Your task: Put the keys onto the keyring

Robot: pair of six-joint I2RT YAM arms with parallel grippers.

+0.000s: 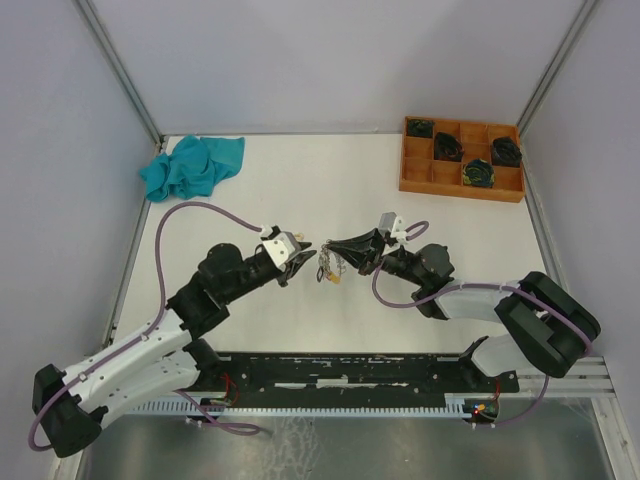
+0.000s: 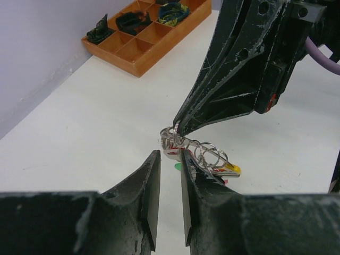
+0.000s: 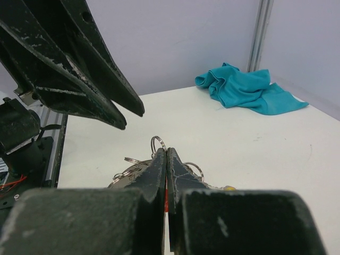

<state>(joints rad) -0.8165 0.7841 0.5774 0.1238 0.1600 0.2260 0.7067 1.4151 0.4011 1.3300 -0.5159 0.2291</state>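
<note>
Left tool (image 2: pixel 169 156) fills the bottom of its own wrist view: scuffed black plastic fingers, parted by a narrow slot with nothing in it. Just past their tips hangs the keyring (image 2: pixel 171 139), bright silvery wire, pinched from above by the right tool (image 2: pixel 179 121) and well apart from the wooden tray (image 2: pixel 139 59). Thin small rings (image 2: pixel 210 153) trail off it, with a flat yellow tag (image 2: pixel 231 170) and a speck of green tag (image 2: pixel 177 166) beneath. You have the bunch hanging together, but whether all the keys (image 2: pixel 217 169) are threaded on, I can't tell.

Over to the right wrist: its fingers are pressed tight together, clamping the ring, with wire loops poking out on either side. The left tool's tapered tips hover above, empty. A soft, crumpled teal cloth (image 3: pixel 249 90) lies beyond.

From the top, both tools meet nose to nose over the matte white worktop (image 1: pixel 300 190). The bunch sits between them, far from the tray and its black coils (image 1: pixel 478 172), toward the arm bases. My read: threading is under way, not confirmed finished.
</note>
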